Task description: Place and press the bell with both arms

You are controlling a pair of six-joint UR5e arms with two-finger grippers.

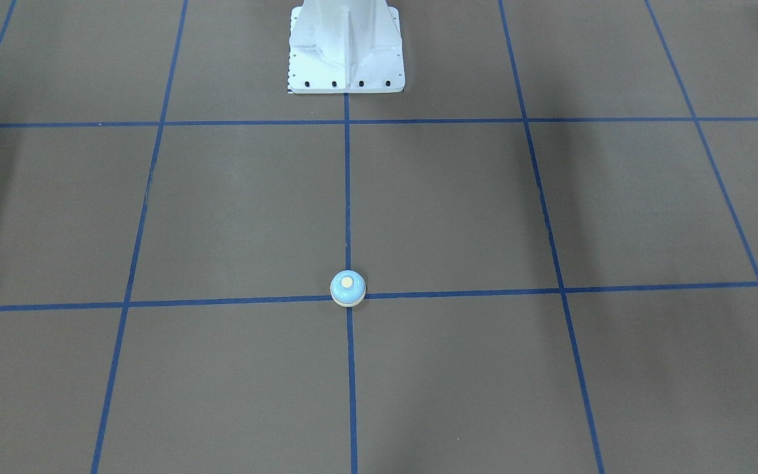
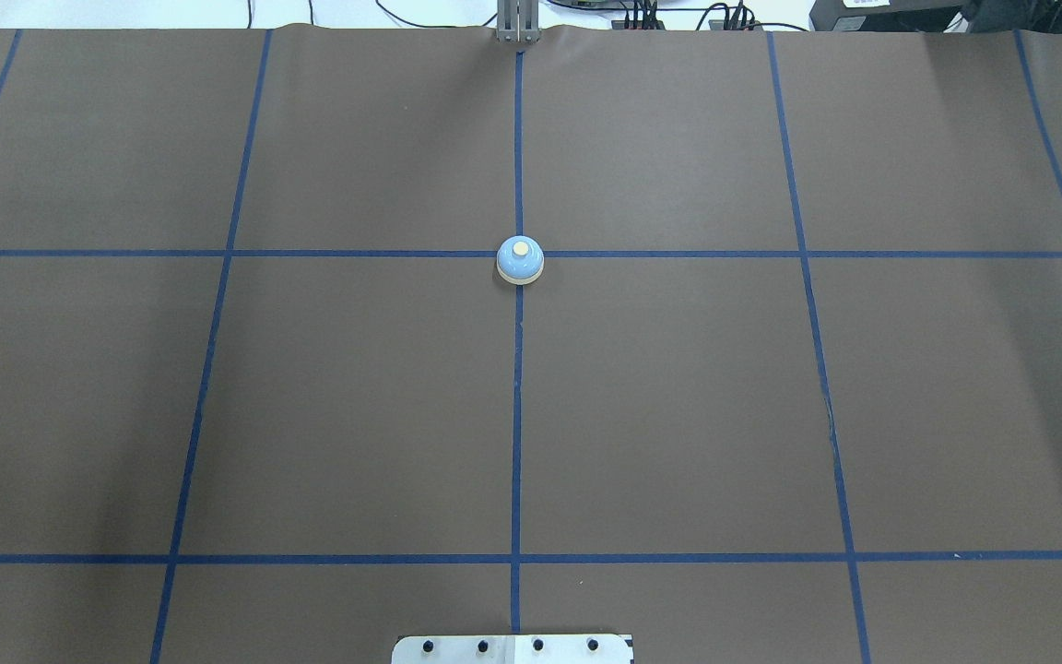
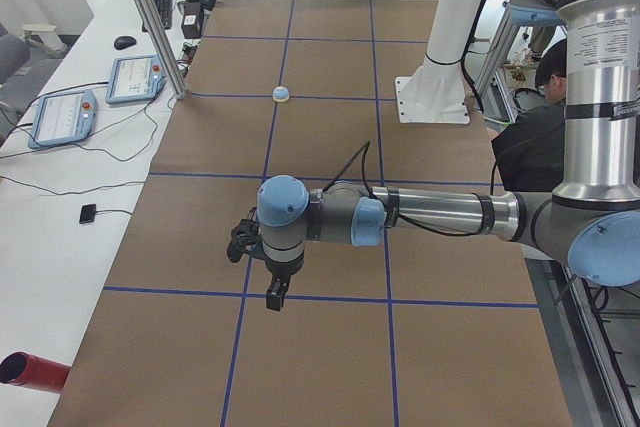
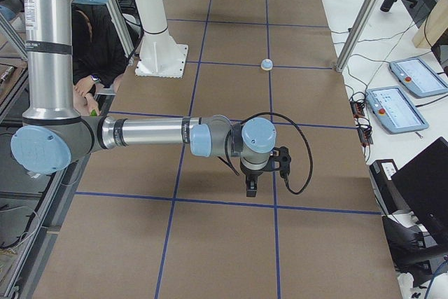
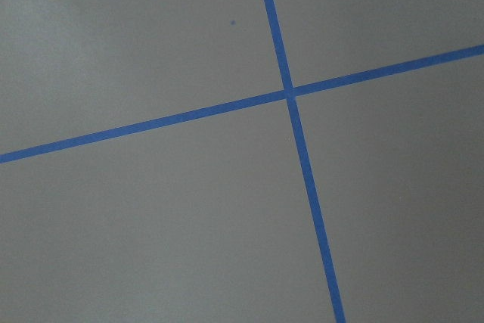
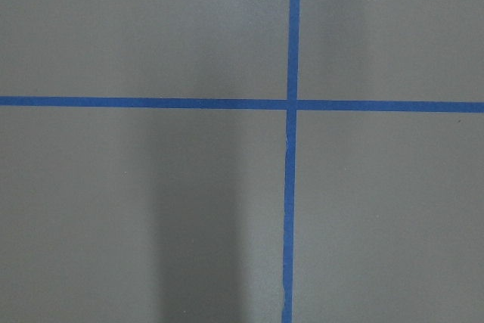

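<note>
The bell (image 2: 520, 259) is a small light-blue dome with a cream button. It stands upright on a crossing of blue tape lines at the table's middle, and also shows in the front view (image 1: 347, 288), the left view (image 3: 282, 94) and the right view (image 4: 266, 64). My left gripper (image 3: 275, 292) hangs above the mat far from the bell, at the table's left end. My right gripper (image 4: 250, 187) hangs likewise at the right end. Both show only in side views, so I cannot tell whether they are open or shut. The wrist views show only mat and tape.
The white bolted pedestal (image 1: 346, 49) stands at the robot's side of the brown mat. A seated person (image 3: 530, 147) is behind it. Teach pendants (image 3: 60, 117) and a metal frame post (image 3: 150, 17) stand beyond the far table edge. A red cylinder (image 3: 30, 372) lies off the mat.
</note>
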